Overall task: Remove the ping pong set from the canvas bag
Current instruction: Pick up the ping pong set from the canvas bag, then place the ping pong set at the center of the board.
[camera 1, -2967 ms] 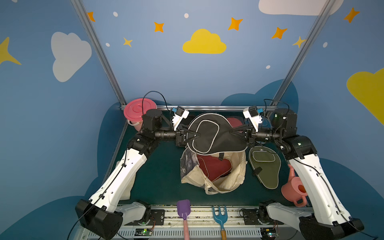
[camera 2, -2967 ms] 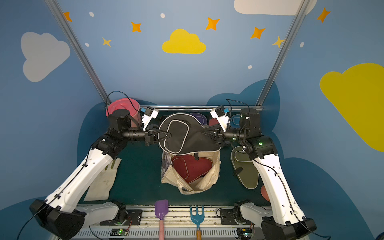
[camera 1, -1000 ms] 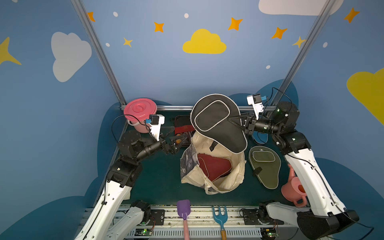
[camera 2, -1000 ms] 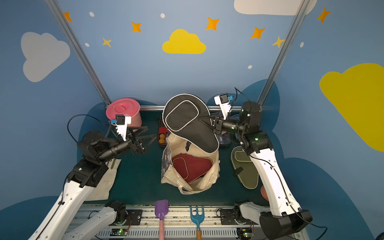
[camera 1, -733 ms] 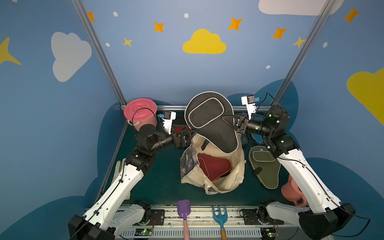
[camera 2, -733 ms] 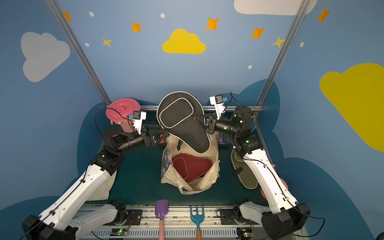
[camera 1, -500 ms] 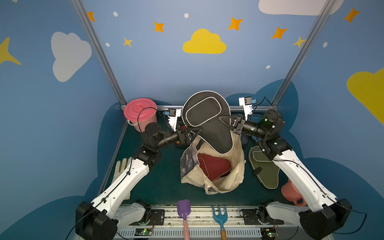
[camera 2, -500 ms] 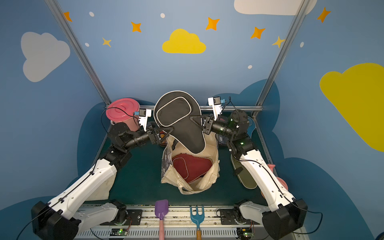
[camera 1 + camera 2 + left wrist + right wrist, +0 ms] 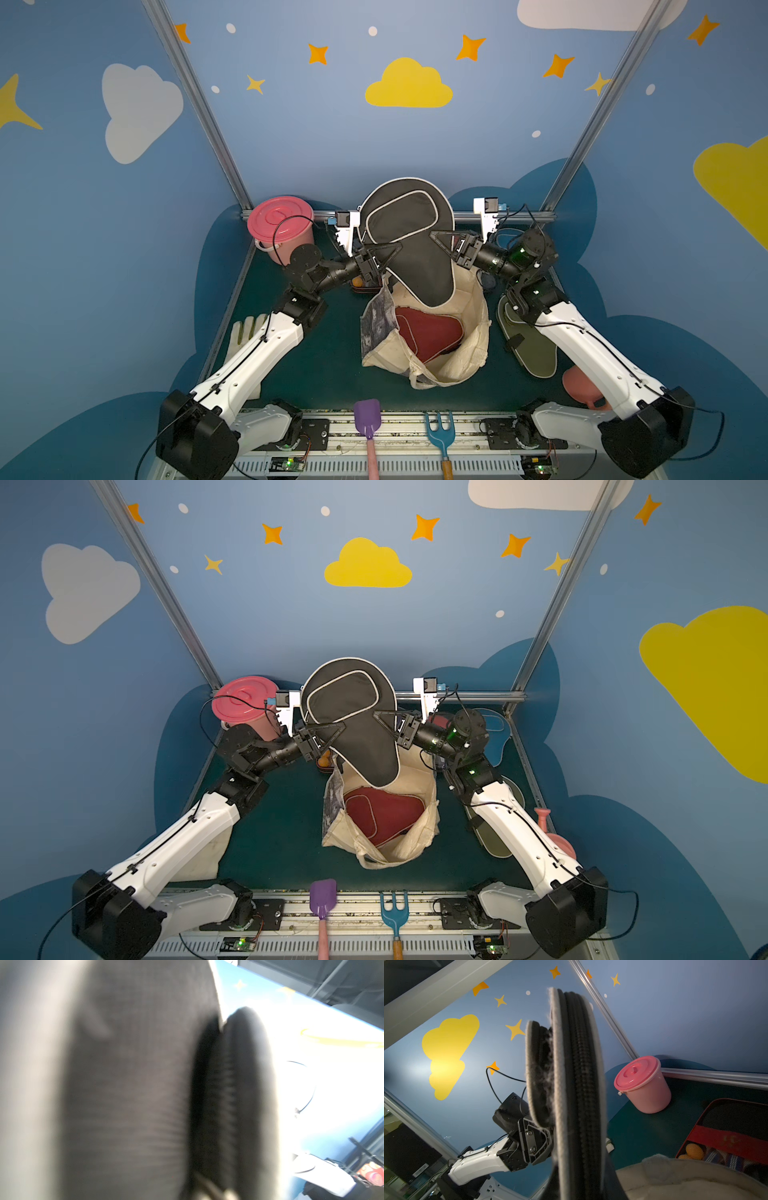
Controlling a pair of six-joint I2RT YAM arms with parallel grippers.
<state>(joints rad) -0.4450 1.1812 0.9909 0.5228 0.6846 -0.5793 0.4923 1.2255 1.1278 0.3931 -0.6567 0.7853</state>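
Removal stands partway, I judge: left pincer point(image 9: 392, 250) is closing on and right pincer point(image 9: 437, 239) pinches the black cover point(image 9: 409, 232) above the canvas bag point(image 9: 471, 332), olive cover point(image 9: 534, 355) lies on the bench point(image 9: 332, 357), maroon cover point(image 9: 430, 332) waits inside.

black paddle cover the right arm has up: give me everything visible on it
The black cover is paddle-shaped, made of soft dark fabric with pale piping round its rim and round a front pocket. The right wrist view shows a zip along its edge. It hangs in the air, wide head up, narrow end down over the mouth of the canvas bag. The right claw is shut on one edge. The left claw sits at the opposite edge, grip unclear.
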